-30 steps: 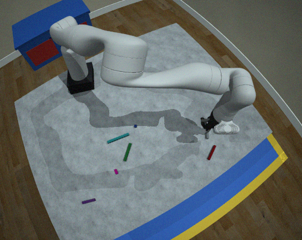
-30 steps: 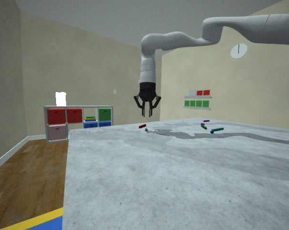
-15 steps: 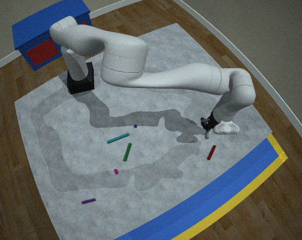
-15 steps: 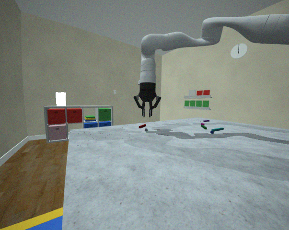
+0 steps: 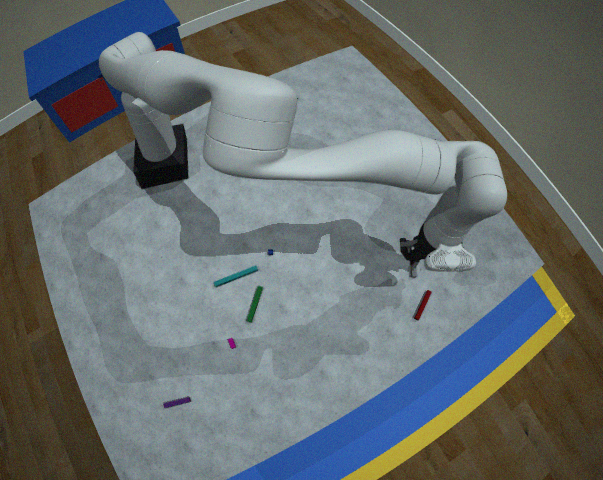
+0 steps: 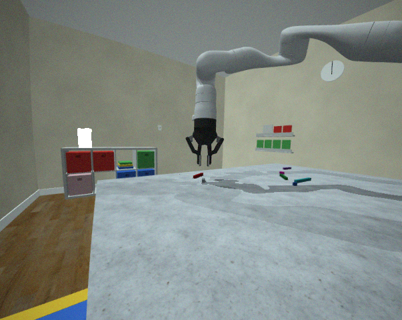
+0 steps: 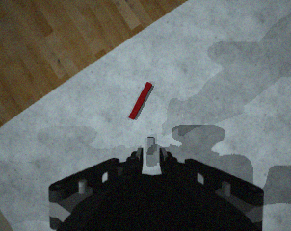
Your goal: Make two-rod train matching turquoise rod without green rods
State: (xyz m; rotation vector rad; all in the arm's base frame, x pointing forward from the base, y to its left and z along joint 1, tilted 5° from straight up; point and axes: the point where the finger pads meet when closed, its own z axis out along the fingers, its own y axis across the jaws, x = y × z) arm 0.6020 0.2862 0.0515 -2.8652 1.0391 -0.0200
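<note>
Gripper (image 5: 409,260) (image 6: 204,162) (image 7: 150,155) released, fingers slightly apart. Top view reveals the gap between turquoise rod (image 5: 235,276) (image 6: 303,180) and blue rod (image 5: 270,252) (image 6: 295,183); exterior view overlaps them.

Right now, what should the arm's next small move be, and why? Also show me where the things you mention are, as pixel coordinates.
Probably lower the gripper (image 5: 413,270) (image 6: 204,164) (image 7: 150,155) towards the grey rod (image 6: 203,181) (image 7: 150,140): its parted fingers hang above that rod, which with the red rod (image 5: 422,304) (image 6: 198,175) (image 7: 141,101) would match the turquoise one (image 5: 235,276) (image 6: 303,180).

Top view: high oblique, looks down over whole tabletop (image 5: 311,413) (image 6: 228,241) (image 7: 54,106), far. Exterior: low, just above tabletop edge, faces room walls, mid-distance. Wrist: on gripper (image 5: 413,260) (image 6: 204,161) (image 7: 150,155), faces down, closest. All share red rod (image 5: 422,304) (image 6: 198,175) (image 7: 141,101).
</note>
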